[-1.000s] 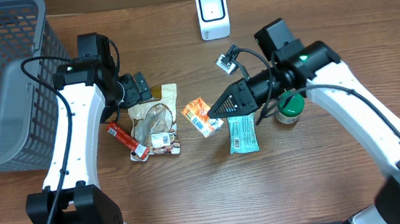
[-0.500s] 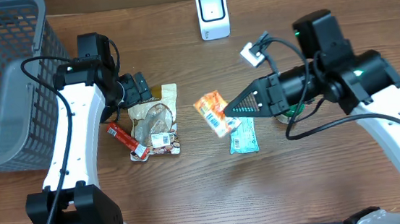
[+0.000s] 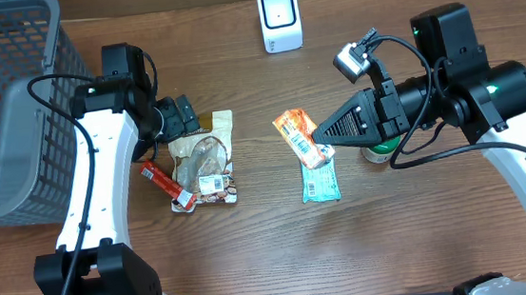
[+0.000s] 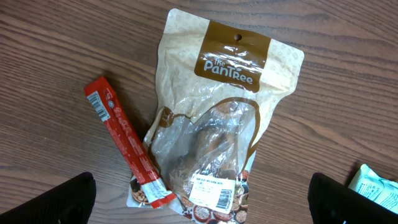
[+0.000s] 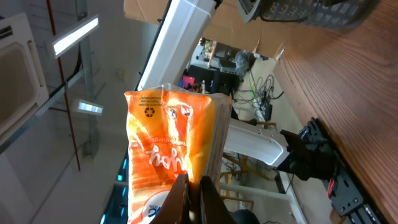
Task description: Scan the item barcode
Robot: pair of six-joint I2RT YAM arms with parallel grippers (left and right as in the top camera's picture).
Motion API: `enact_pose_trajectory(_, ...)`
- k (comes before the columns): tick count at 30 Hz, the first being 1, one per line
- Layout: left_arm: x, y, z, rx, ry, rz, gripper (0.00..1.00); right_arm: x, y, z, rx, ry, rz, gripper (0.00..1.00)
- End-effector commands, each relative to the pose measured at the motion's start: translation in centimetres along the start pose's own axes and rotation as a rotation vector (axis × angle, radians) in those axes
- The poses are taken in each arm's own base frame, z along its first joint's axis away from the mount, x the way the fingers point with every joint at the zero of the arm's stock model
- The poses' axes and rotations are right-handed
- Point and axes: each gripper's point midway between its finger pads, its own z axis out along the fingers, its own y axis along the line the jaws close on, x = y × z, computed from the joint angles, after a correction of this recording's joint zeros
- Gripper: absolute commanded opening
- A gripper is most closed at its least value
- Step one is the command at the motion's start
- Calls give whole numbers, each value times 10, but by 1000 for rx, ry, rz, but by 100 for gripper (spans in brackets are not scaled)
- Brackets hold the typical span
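The item, an orange snack packet (image 3: 302,136), hangs in the air above the table with my right gripper (image 3: 324,134) shut on its edge. In the right wrist view the packet (image 5: 171,143) stands up from the closed fingers (image 5: 194,199). The white barcode scanner (image 3: 279,19) stands at the table's back centre, beyond the packet. My left gripper (image 3: 184,116) hovers open over a tan pouch (image 3: 205,157). In the left wrist view that gripper (image 4: 202,205) holds nothing, and the pouch (image 4: 214,124) lies flat with a white barcode label at its lower end.
A red stick packet (image 3: 166,183) lies against the pouch's left side. A teal packet (image 3: 320,178) lies under the held item. A green-lidded can (image 3: 382,142) stands partly behind the right arm. A grey mesh basket (image 3: 1,103) fills the left edge.
My right arm has lifted the orange packet off the table and carried it to the right. The left arm and the other packets have not moved.
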Motion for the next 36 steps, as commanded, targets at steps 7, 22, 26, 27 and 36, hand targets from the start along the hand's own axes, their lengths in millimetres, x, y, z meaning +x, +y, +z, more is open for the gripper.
enact_pose_trajectory(7, 0, -3, -1, 12, -1, -8, 100, 5, 14, -2, -27, 5, -33, 4)
enact_pose_trajectory(22, 0, -3, -1, 12, -2, -8, 100, 5, 14, -2, -26, 5, -43, 4)
enact_pose_trajectory(26, 0, -3, -1, 12, -2, -8, 100, -1, 0, -2, 54, -29, -51, 4)
enact_pose_trajectory(27, 0, -3, -1, 12, -2, -8, 100, -3, -6, -2, 89, -40, -71, 4)
enact_pose_trajectory(36, 0, -3, -1, 12, -1, -8, 100, -10, -113, -45, 753, -187, 40, 4)
